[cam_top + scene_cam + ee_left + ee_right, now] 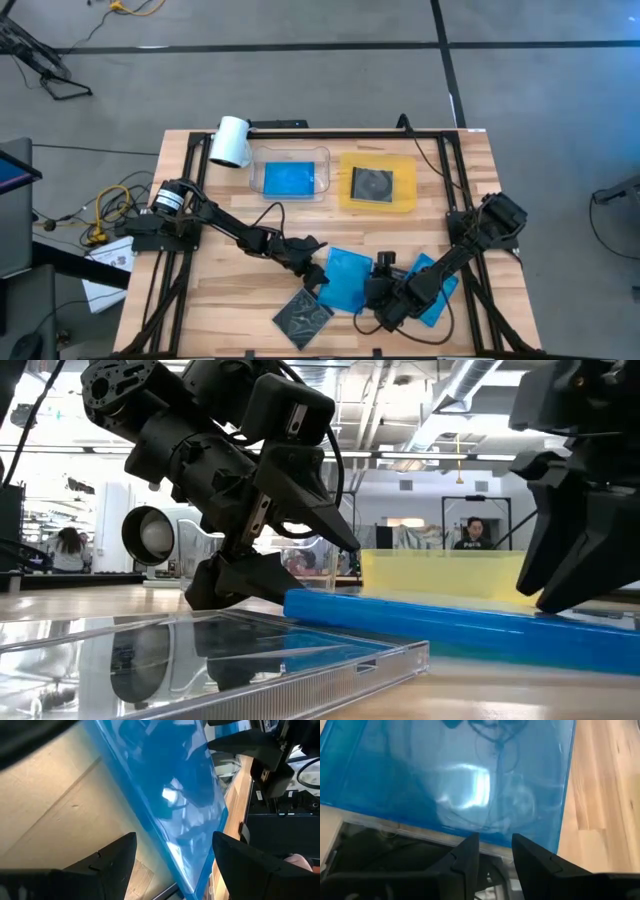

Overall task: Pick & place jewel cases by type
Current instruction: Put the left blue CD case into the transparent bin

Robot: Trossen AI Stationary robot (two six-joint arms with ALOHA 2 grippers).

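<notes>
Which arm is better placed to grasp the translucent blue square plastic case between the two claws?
Left, I judge. The left claw is open and its fingers stand either side of the edge of the blue case. The right claw is near, but it is already closed on the case's other edge.

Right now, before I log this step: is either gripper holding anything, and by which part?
Only the right has a hold. The left gripper is open at the left edge of the middle blue case; the right gripper is closed on that case's right side.
</notes>
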